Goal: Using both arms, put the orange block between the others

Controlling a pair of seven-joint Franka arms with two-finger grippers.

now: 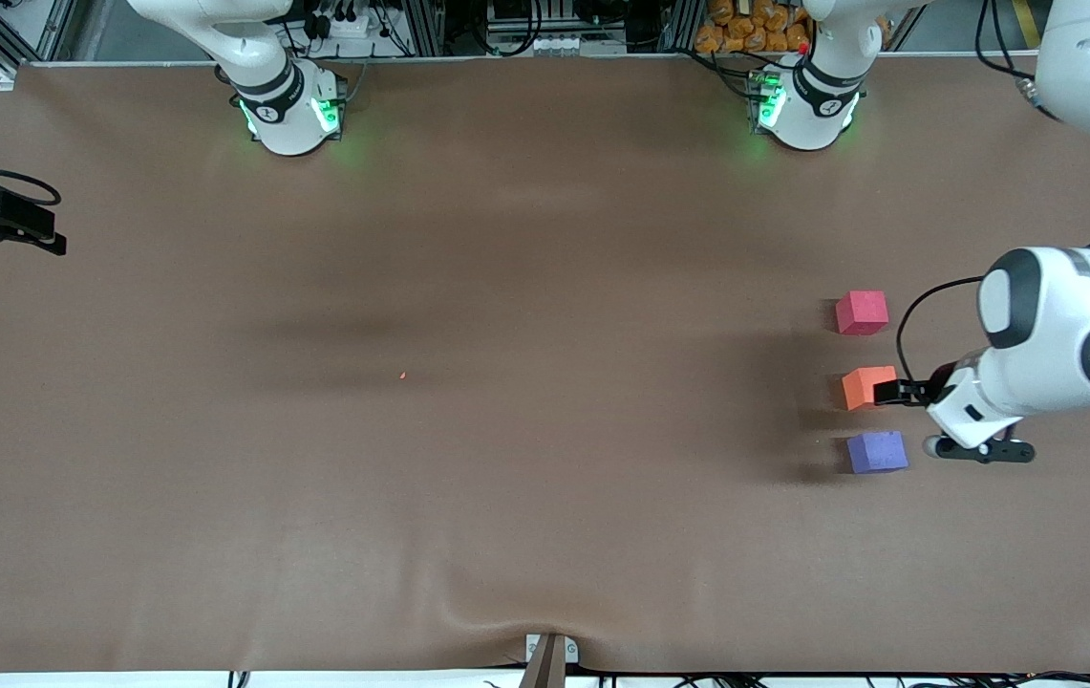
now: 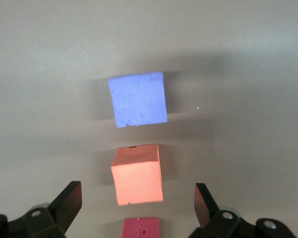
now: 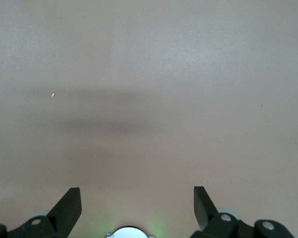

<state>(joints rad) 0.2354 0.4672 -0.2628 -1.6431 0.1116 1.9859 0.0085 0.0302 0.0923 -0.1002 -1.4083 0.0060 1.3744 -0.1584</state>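
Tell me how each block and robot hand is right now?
orange block: on the table, between the other two, let go
red-pink block: on the table, apart
purple-blue block: on the table, apart
left gripper: open, over the orange block
right gripper: open, empty, waiting

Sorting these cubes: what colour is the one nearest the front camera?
Purple-blue cube, clearest in the left wrist view.
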